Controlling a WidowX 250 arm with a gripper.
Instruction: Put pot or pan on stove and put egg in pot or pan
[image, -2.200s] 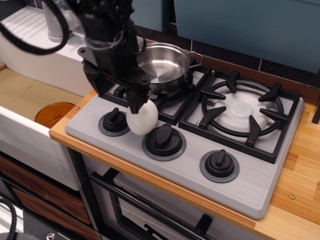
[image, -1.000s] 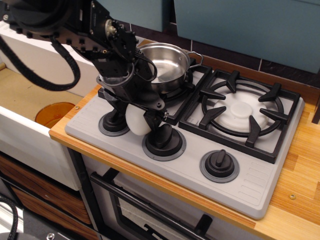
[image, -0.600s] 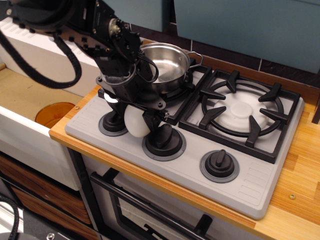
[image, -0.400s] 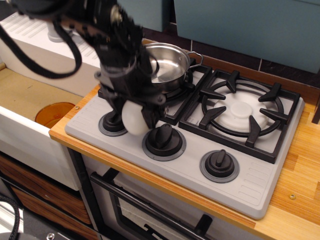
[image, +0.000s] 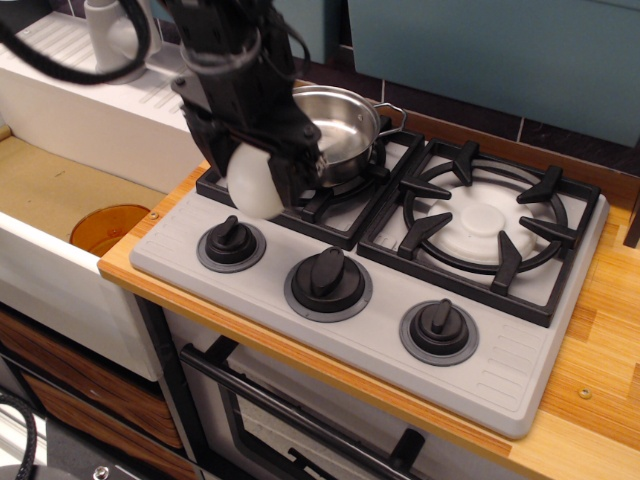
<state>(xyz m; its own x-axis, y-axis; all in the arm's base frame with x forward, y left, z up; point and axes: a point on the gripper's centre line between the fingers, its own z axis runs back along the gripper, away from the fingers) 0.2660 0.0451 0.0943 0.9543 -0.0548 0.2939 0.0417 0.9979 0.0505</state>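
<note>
**Egg held in the air by the left burner**

On my one camera, the gripper is clamped on the egg, holding it clear of the stove, above the left burner's front edge and behind the left knob. The pot sits on that left burner, just right of and behind the egg. The right burner is bare.
</note>
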